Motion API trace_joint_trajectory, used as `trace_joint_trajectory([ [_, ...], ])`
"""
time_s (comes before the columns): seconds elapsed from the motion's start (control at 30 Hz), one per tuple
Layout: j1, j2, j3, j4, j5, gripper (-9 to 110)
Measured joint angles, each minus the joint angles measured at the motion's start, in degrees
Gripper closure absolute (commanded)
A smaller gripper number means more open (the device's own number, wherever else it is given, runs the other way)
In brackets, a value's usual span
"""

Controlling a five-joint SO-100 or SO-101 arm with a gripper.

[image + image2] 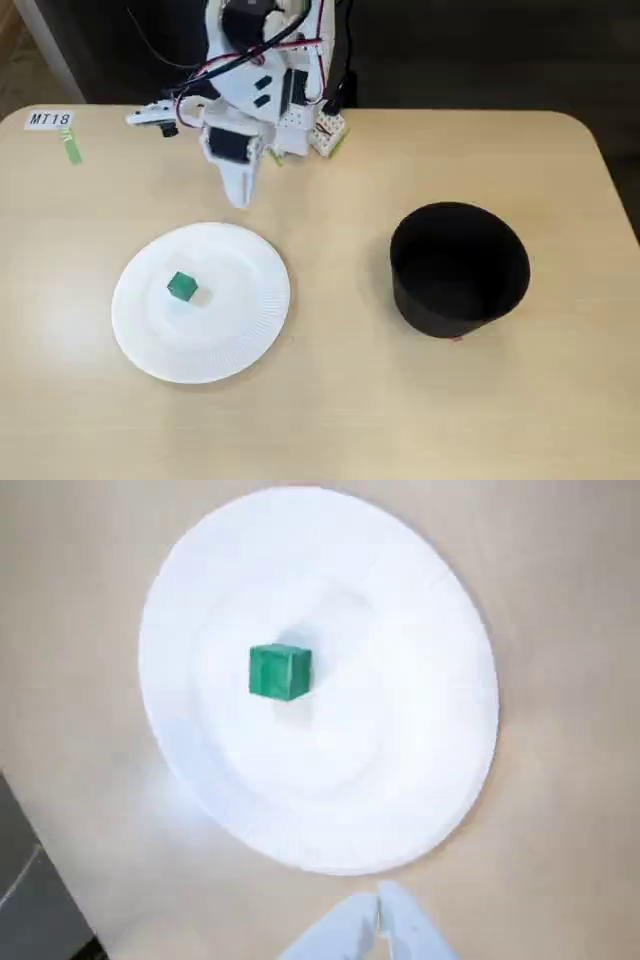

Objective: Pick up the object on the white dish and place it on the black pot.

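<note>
Fixed view: my end effector point(238, 196) hung above the counter point(330, 400) just beyond the white dish point(245, 330), well apart from the black pot point(458, 270). Green cube point(182, 287) sat near the dish's middle.

Wrist view: fingertips met at the bottom edge, clenched on nothing. Cube point(279, 672) lay upright; judged light, rigid, best pinched across two opposite flat faces.

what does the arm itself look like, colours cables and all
The arm is built of white plastic segments with black motor blocks set into them. Red and black cables loop across its upper part. The gripper is white too, narrowing to a point in the fixed view, and its pale tips show at the bottom edge of the wrist view. No markings are legible.
</note>
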Motion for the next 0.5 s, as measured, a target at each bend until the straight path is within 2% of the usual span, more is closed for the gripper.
trace_joint_trajectory([
  [0.3, 5.54, -18.37, -12.22, 4.66, -0.35, 102],
  [0.5, 6.94, -24.52, -15.29, 3.08, -0.26, 101],
])
